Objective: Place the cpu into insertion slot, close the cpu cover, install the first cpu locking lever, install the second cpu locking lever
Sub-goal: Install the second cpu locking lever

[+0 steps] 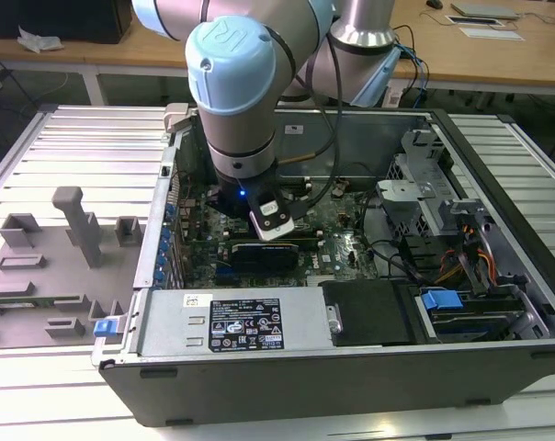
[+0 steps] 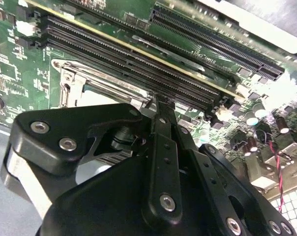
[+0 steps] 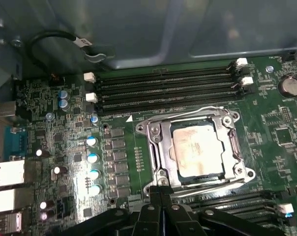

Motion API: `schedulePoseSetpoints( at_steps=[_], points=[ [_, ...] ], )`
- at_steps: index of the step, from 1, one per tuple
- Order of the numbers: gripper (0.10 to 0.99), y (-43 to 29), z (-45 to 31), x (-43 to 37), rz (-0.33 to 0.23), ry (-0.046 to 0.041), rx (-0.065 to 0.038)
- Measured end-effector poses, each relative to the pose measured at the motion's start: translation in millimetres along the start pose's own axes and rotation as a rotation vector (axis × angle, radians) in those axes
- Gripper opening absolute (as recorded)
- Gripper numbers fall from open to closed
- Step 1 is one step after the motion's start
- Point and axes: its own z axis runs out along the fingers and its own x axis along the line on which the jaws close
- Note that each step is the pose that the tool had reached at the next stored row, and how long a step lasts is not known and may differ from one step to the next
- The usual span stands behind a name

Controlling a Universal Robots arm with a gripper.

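Holders of grey, moulded to park parts (image 1: 48,266), lie on the slatted bench (image 1: 75,138) off the exterior view's left edge of the open computer case (image 1: 351,367), which carries everything of the task. Inside it the green motherboard (image 1: 342,253) lies flat against the case floor, and the arm reaches straight down over its middle, so that the gripper (image 1: 273,220) hangs just above the board, probably to work the socket from above. In the first wrist view the insertion slot (image 3: 156,169) sits near the middle of the board, just beside the long black memory slots (image 3: 163,88); the cpu (image 3: 197,150) lies flat inside it, silvery top up, and the cpu cover (image 3: 234,147) is folded down around it, framing the chip through its window. A thin wire lever (image 3: 188,112) runs along the socket's edge nearest the memory slots. The fingers (image 3: 161,194) look pressed together, holding nothing, their tips at the socket's near edge, beside another lever there; whether they touch it I cannot tell.
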Motion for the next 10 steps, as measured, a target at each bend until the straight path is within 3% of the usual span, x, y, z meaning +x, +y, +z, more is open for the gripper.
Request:
schedulePoseSetpoints(
  at_steps=[10],
  points=[
    [0.106, 2.0, 5.4, 3.9, 0.0, 0.0006, -0.003]
  ],
)
